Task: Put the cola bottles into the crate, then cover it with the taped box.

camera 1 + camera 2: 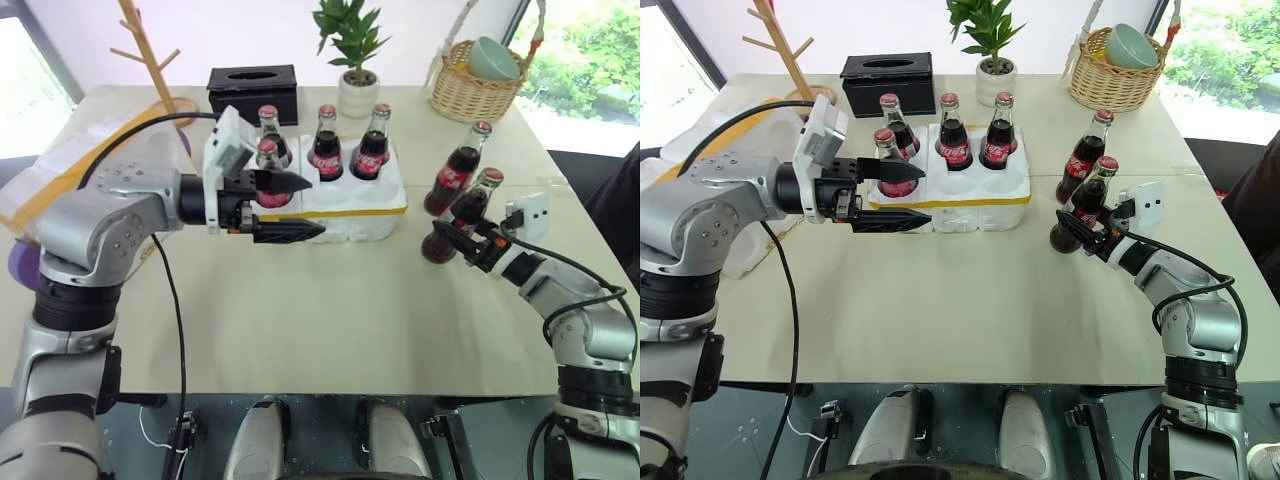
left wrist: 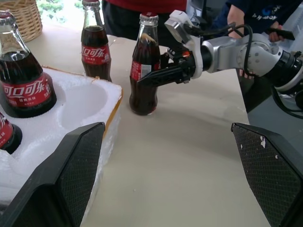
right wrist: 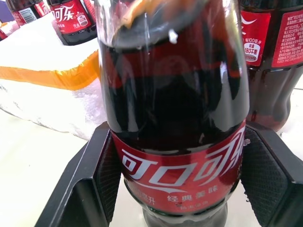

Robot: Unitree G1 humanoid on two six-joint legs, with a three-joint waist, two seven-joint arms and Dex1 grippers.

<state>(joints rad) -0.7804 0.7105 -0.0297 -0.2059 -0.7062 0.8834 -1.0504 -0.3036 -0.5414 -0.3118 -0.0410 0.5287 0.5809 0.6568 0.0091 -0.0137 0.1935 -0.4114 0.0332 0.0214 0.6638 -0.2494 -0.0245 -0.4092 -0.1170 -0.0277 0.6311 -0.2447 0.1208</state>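
Right gripper (image 1: 447,238) clamped on cola bottle (image 1: 462,213), bottle upright on table (image 1: 330,320) near right edge; second loose bottle (image 1: 456,172) just behind. Left gripper (image 1: 292,206) spread wide, empty, hovering at crate's front left corner. Crate (image 1: 350,215) mid-table, four bottles (image 1: 327,148) seated in wells. Far edge: black tissue box (image 1: 252,90), potted plant (image 1: 352,60), wicker basket (image 1: 478,88) holding green bowl. Taped box (image 1: 75,165) at left edge. Pale tabletop, bright windows beyond.

Left gripper (image 1: 300,205) open; right gripper (image 1: 452,240) clamped
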